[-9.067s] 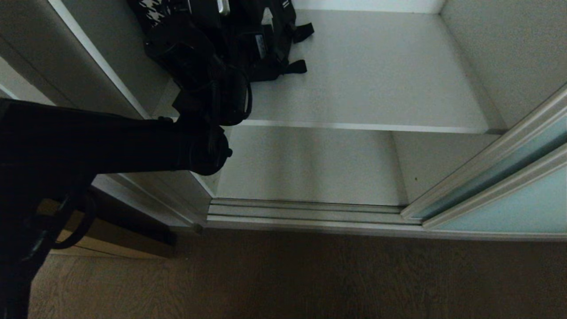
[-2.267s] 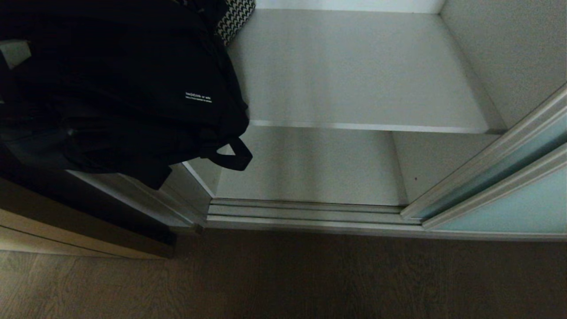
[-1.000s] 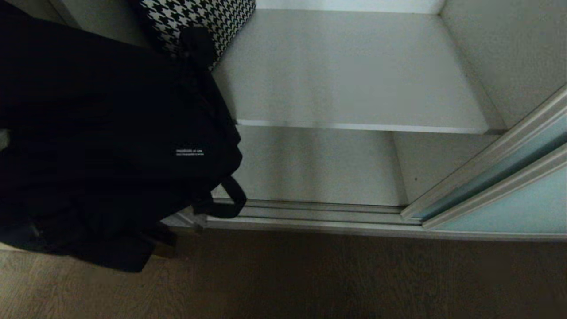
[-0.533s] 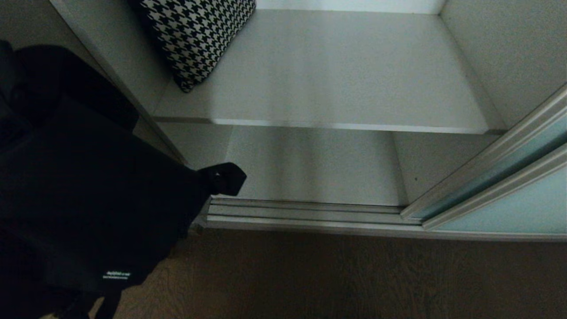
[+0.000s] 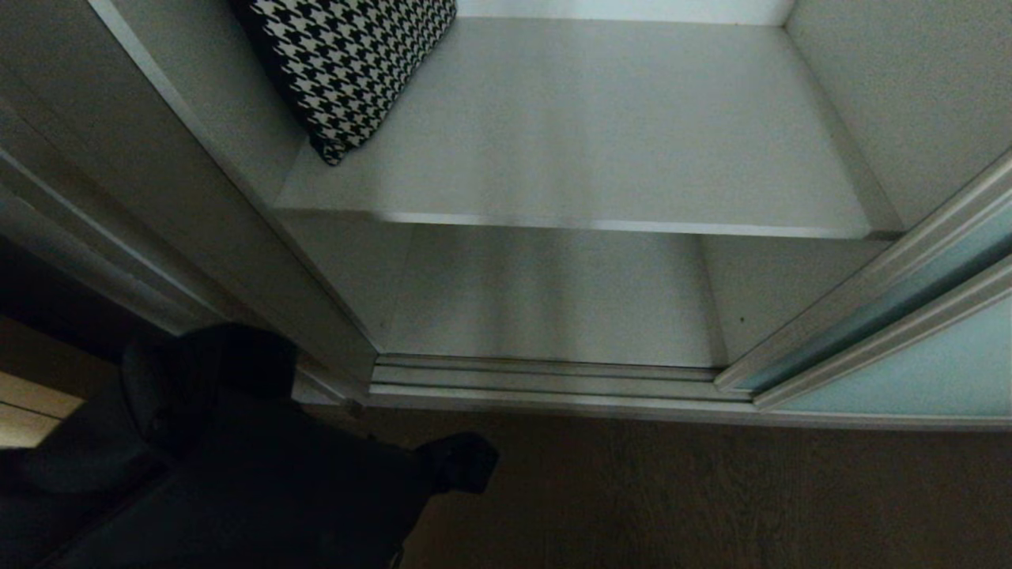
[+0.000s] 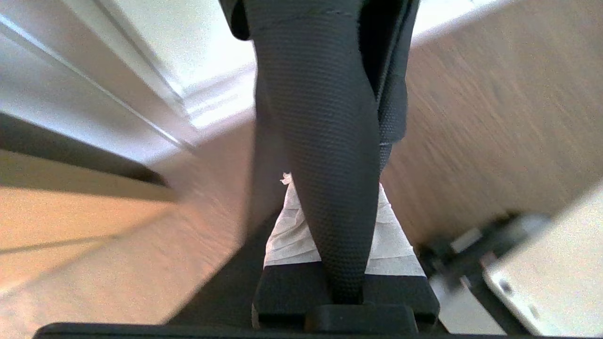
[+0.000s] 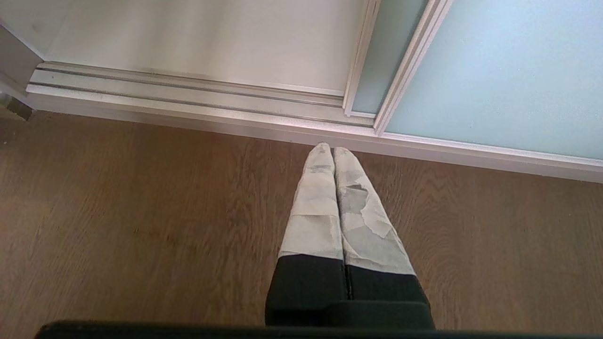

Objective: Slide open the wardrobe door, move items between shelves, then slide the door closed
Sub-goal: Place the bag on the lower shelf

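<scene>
Step in hand: moving items between shelves. My left pincer (image 6: 339, 282) is clamped on the black bag's strap (image 6: 330, 141). Next: carry it inward onto the lower shelf (image 5: 553, 300).

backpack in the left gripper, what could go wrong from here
1. The left gripper is shut on only a strap of the black backpack, which hangs low over the wooden floor; the strap might slip out.
2. To reach the lower shelf, the bag must cross the ridged floor track, where its loop could snag.
3. Swinging, it might strike the wardrobe's side panel.
</scene>
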